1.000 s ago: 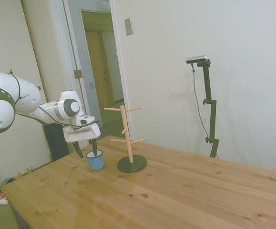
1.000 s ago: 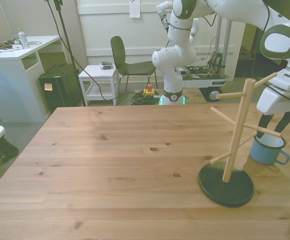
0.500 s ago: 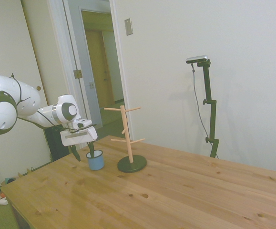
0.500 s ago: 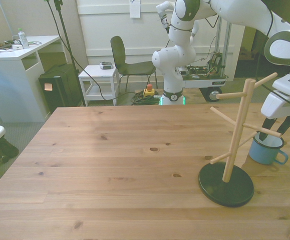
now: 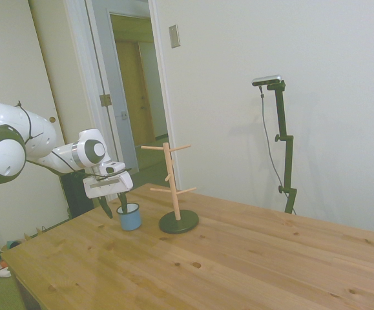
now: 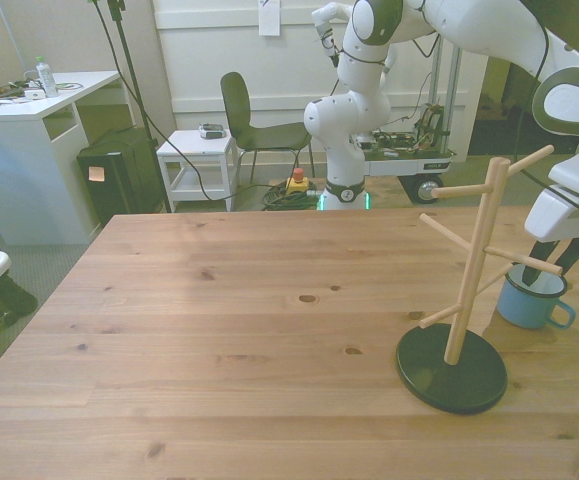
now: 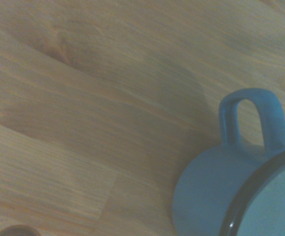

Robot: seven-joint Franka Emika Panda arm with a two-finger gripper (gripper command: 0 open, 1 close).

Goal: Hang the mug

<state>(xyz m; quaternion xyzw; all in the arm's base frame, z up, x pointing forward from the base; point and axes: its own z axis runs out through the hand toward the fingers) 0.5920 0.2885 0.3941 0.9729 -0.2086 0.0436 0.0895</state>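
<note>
Light-blue enamel marks the mug, which is stood upright on the desk near its edge, just beside the wooden peg stand. The jaws are parted, one finger dipped inside the rim, one outside. In the front view the gripper is cut off at the frame's edge; the mug's rim is partly hidden by a peg.

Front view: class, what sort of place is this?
Probably a robotics lab or workshop: a second white robot arm on a wheeled cart behind the wooden table, a white desk, and a dark chair.
</note>
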